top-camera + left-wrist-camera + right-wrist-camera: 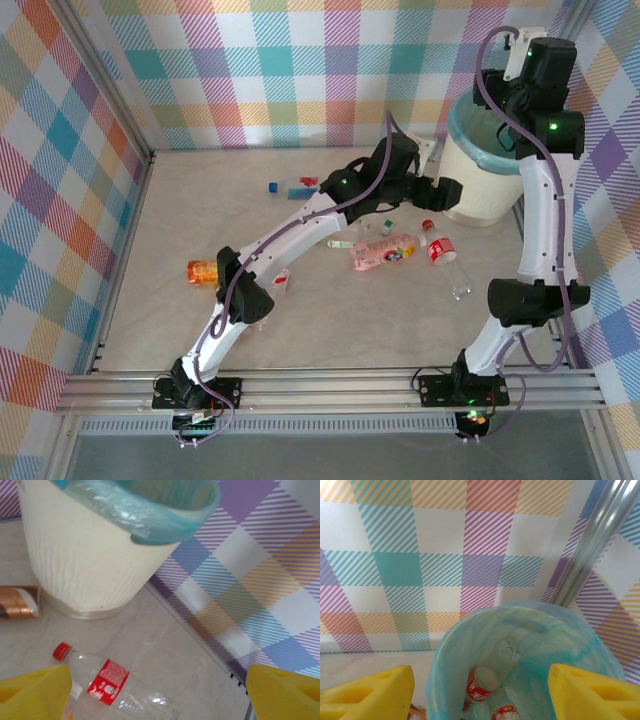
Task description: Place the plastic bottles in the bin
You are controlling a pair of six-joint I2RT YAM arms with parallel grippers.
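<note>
The bin is cream-white with a teal bag and stands at the back right. My right gripper hangs open above its mouth, nothing between its yellow fingers. Inside lie red-labelled clear bottles. My left gripper is open high over the table beside the bin, above a clear bottle with red label and cap that lies untouched. A brown bottle rests against the bin's base. Pink, orange and blue-capped bottles lie on the table.
Checked walls close in the table on the left, back and right, and a metal post rises behind the bin. The left arm stretches diagonally across the table's middle. A clear bottle lies in front of the bin.
</note>
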